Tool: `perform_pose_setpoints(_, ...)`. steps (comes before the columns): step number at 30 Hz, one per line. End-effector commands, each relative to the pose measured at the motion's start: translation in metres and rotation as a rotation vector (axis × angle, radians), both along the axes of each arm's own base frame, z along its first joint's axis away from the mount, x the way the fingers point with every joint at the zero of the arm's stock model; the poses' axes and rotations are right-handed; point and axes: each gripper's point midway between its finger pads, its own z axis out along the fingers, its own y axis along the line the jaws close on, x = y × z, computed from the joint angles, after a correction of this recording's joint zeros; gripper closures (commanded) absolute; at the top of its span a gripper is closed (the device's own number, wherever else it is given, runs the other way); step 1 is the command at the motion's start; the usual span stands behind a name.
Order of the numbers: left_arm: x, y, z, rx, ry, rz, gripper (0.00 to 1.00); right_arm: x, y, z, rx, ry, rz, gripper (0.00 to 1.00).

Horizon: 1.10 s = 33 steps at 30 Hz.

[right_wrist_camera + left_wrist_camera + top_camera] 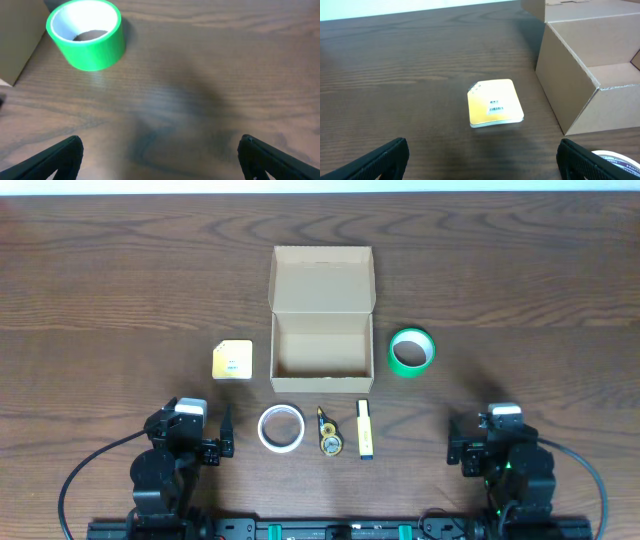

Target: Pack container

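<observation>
- The container (pixel 321 330) is seen at the middle of the wooden table (pixel 100 280), farther from the robot than both arms, with its flap lid folded back on the far side and its inner floor exposed.
- The left gripper (pixel 481 161) is held low over the table near the robot's edge. Its fingers (pixel 387 159) are spread wide with nothing between them.
- From the left gripper, the container lies ahead and to the right, well apart. One cardboard corner is seen at the right of the left wrist view.
- A yellow square pad (pixel 232 360) lies flat straight ahead of the left gripper, just beside the container's left wall but not touching it.
- The right gripper (pixel 160 161) is likewise spread wide, and nothing is held.
- From the right gripper, the container lies ahead and to the left. Only a strip of its wall is caught at the left edge of the right wrist view.
- A green tape roll (pixel 411 351) stands just beside the container's right wall.
- A white tape roll (pixel 281 428), a small yellow-and-black item (pixel 329 433) and a yellow marker (pixel 365 428) are lined up between the two grippers, on the near side of the container.
</observation>
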Motion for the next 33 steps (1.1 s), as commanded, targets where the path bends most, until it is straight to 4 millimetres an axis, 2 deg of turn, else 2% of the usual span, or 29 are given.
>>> perform_pose_setpoints(1,-0.001,-0.001,-0.010,0.009,0.025,-0.013,0.05,0.004,0.003,0.037,0.063,-0.001,-0.023,0.01)
perform_pose_setpoints(7,-0.001,-0.001,-0.010,0.009,0.025,-0.013,0.05,0.025,0.007,0.085,0.069,0.157,-0.013,0.01)
perform_pose_setpoints(11,-0.001,-0.001,-0.010,0.009,0.025,-0.013,0.05,0.048,0.015,0.106,0.093,0.236,0.014,0.01)
perform_pose_setpoints(13,-0.001,-0.001,-0.010,0.009,0.025,-0.013,0.05,0.066,0.019,0.116,0.105,0.304,0.025,0.01)
perform_pose_setpoints(16,-0.001,-0.001,-0.010,0.009,0.025,-0.013,0.05,0.090,0.024,0.120,0.123,0.391,0.038,0.01)
perform_pose_setpoints(19,-0.001,-0.001,-0.010,0.009,0.025,-0.013,0.05,0.114,0.027,0.110,0.138,0.489,0.035,0.01)
perform_pose_setpoints(22,-0.001,-0.001,-0.010,0.009,0.025,-0.013,0.05,0.136,0.028,0.086,0.149,0.598,0.013,0.01)
perform_pose_setpoints(26,-0.001,-0.001,-0.010,0.009,0.025,-0.013,0.05,0.150,0.036,0.047,0.172,0.701,0.018,0.01)
perform_pose_setpoints(28,-0.001,-0.001,-0.010,0.009,0.025,-0.013,0.05,0.163,0.037,0.030,0.177,0.710,0.021,0.01)
perform_pose_setpoints(30,-0.001,-0.001,-0.010,0.009,0.025,-0.013,0.05,0.171,0.037,0.018,0.177,0.715,0.020,0.01)
perform_pose_setpoints(33,-0.001,-0.001,-0.010,0.009,0.025,-0.013,0.05,0.171,0.038,0.003,0.151,0.750,0.055,0.01)
